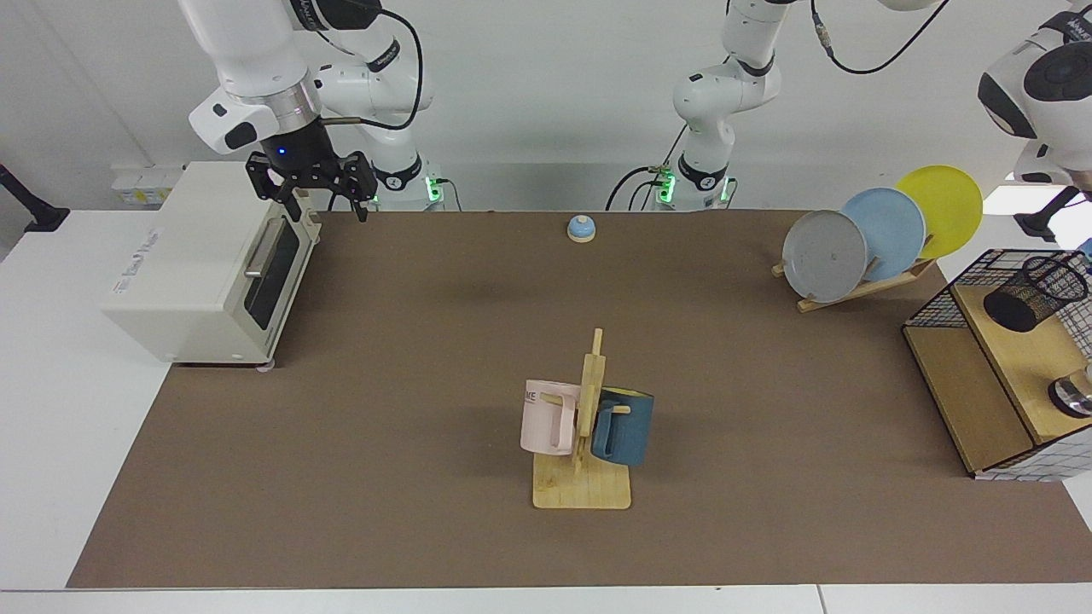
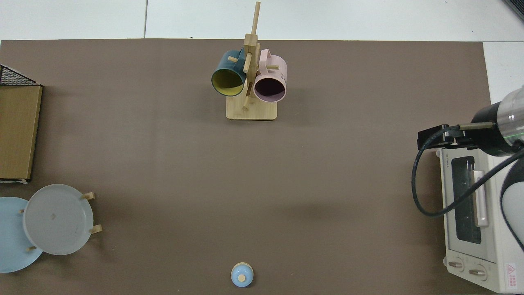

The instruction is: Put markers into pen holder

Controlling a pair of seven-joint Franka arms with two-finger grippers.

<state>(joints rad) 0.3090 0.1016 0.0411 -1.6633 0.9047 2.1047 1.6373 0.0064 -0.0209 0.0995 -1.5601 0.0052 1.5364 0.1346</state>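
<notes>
Mugs come first on the near side of the brown table mat (image 1: pixel 384 477): a pale pink mug (image 1: pixel 546 418) and a dark blue mug (image 1: pixel 624 426) hang either side of a light wooden peg stand (image 1: pixel 583 486). Further back at the facing view's right edge sits a wire-framed wooden shelf (image 1: pixel 955 392); the black wire-mesh cylindrical pen holder (image 1: pixel 1034 292) rests on its upper board, standing upright, with a small shiny metal round object (image 1: pixel 1073 396) nearer on the same board. No marker shows in either view. Behind the shelf, a wooden rack (image 1: pixel 862 290) holds a grey plate (image 1: pixel 824 256), a light blue plate (image 1: pixel 884 233) and a yellow plate (image 1: pixel 943 209) on edge. Across the mat stands a cream toaster oven (image 1: pixel 200 264); the right gripper (image 1: pixel 328 205) hangs just above its top rear corner, fingers spread apart and holding nothing. A small blue dome bell (image 1: pixel 581 228) sits at the far edge. The left arm (image 1: pixel 1036 77) is raised above the shelf, its gripper out of frame.
</notes>
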